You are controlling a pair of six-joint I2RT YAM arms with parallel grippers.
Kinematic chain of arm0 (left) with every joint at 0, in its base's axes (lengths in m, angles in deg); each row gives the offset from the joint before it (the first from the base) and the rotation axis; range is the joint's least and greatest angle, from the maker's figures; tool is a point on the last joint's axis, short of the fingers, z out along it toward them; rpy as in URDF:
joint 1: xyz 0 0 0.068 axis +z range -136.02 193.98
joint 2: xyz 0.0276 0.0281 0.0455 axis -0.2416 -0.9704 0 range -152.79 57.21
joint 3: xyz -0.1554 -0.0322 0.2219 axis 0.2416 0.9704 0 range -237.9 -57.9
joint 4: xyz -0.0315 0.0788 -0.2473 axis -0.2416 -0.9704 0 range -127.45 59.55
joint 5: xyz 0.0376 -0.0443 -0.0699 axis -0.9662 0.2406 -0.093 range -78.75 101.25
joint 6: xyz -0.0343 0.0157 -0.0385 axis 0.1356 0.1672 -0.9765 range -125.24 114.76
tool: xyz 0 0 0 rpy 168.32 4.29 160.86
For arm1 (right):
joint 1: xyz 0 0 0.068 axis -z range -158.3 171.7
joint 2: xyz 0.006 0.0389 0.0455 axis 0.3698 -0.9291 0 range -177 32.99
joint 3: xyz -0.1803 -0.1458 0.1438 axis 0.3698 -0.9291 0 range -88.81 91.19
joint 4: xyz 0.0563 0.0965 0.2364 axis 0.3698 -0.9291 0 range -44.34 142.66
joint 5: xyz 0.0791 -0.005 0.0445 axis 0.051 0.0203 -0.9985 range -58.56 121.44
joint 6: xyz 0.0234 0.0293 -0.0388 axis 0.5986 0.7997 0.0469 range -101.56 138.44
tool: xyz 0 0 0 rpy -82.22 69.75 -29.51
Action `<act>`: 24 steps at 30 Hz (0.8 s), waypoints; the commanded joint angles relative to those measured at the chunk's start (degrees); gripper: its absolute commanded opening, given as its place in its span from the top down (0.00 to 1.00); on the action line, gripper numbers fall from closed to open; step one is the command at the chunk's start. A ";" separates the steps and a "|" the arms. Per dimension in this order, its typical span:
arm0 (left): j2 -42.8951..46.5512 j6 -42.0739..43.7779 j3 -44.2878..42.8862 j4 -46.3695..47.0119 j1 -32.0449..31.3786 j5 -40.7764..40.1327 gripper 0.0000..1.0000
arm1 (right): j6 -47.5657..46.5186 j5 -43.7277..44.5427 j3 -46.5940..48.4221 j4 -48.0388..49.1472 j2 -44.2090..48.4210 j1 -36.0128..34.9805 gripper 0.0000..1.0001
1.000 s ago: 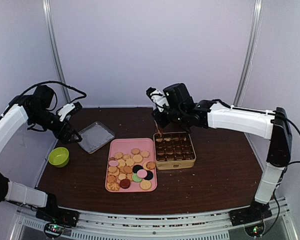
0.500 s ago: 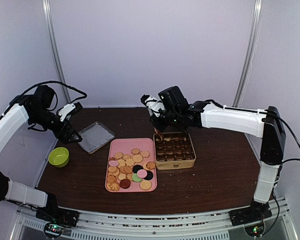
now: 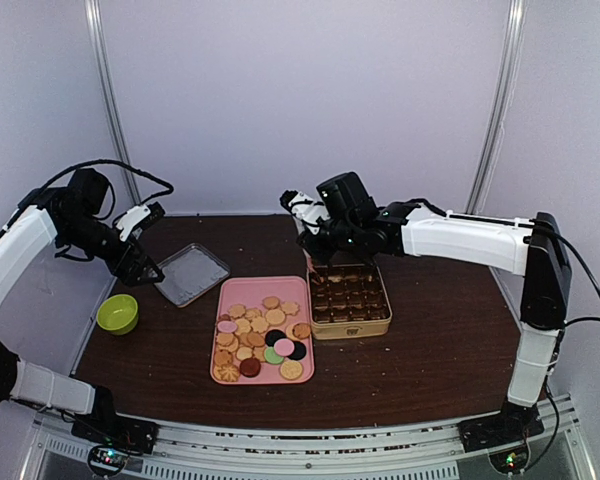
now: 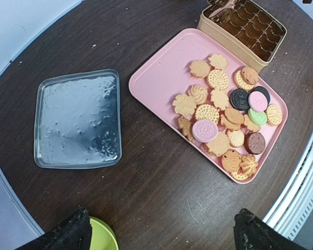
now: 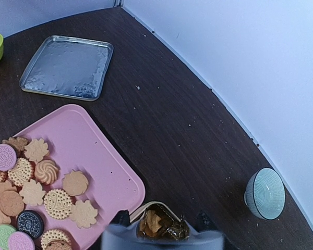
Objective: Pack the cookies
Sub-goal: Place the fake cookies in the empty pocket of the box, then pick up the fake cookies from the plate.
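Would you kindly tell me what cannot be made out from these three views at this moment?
Right claw: right wrist view, cut off by the bottom edge; whether it grips the cookie beneath is unclear.
Gold tin: top view, compartments too small to count contents; the right arm covers its far corner.
Green bowl: left wrist view, cut off by the bottom edge.
Ribbed bowl: absent from the top view, probably behind the right arm.

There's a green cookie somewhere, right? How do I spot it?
Find the pink tray mid-table, left of the gold tin. Toward its near right corner, among tan biscuits, sits the green cookie, round and flat: the only green one there.
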 commanded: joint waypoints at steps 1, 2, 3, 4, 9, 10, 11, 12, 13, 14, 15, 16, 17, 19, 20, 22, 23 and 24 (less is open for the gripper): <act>-0.23 -0.07 -1.75 0.51 0.44 1.28 0.02 | -0.35 -0.19 0.88 0.40 1.48 0.26 0.59; -0.19 -0.16 -1.70 0.45 0.43 1.43 0.02 | -0.15 -0.09 1.03 0.25 1.80 0.27 0.59; -0.08 -0.12 -1.67 0.46 0.42 1.54 0.02 | -0.03 0.00 1.18 0.11 2.28 0.26 0.61; 0.00 -0.14 -1.72 0.47 0.48 1.59 0.03 | 0.14 0.01 1.25 0.01 2.94 0.27 0.62; 0.51 -0.26 -1.76 0.37 0.47 1.27 0.03 | 2.20 -0.98 0.16 0.61 8.00 0.24 0.68; 0.59 -0.28 -1.68 0.36 0.51 1.28 0.03 | 2.87 -1.43 -0.50 0.82 9.17 0.10 0.69; 0.68 -0.25 -1.61 0.29 0.44 1.32 0.03 | 3.49 -1.90 -1.28 1.16 10.24 -0.15 0.69; 0.79 -0.20 -1.51 0.27 0.48 1.29 0.03 | 4.18 -2.21 -2.27 1.59 11.29 -0.57 0.69; 0.96 -0.23 -1.43 0.29 0.44 1.29 0.03 | 4.99 -2.37 -3.40 2.32 12.31 -1.26 0.69; 1.09 -0.19 -1.33 0.27 0.45 1.29 0.03 | 5.82 -2.43 -4.60 2.91 13.41 -1.87 0.69; 1.24 -0.18 -1.24 0.26 0.48 1.22 0.03 | 6.75 -2.55 -5.88 3.55 14.37 -2.59 0.69; 1.48 -0.14 -1.16 0.20 0.43 1.08 0.03 | 7.85 -2.54 -7.26 4.26 15.37 -3.39 0.69; 1.63 -0.14 -1.00 0.19 0.46 1.06 0.03 | 9.00 -2.54 -8.92 5.05 16.41 -4.21 0.69; 1.85 -0.19 -0.78 0.10 0.43 0.97 0.03 | 11.50 -2.52 -12.64 7.55 18.62 -6.11 0.69; 1.95 -0.13 -0.67 0.02 0.47 0.97 0.03 | 12.71 -2.25 -14.48 8.66 19.59 -7.17 0.68; 2.17 -0.18 -0.34 -0.08 0.44 1.02 0.03 | 14.88 -1.83 -18.00 10.93 21.20 -9.24 0.68; 2.26 -0.20 -0.21 -0.09 0.44 1.00 0.03 | 16.00 -1.68 -19.38 11.99 21.62 -10.21 0.68; 2.31 -0.13 -0.10 -0.06 0.44 1.01 0.03 | 17.16 -1.43 -20.66 12.79 21.87 -11.03 0.68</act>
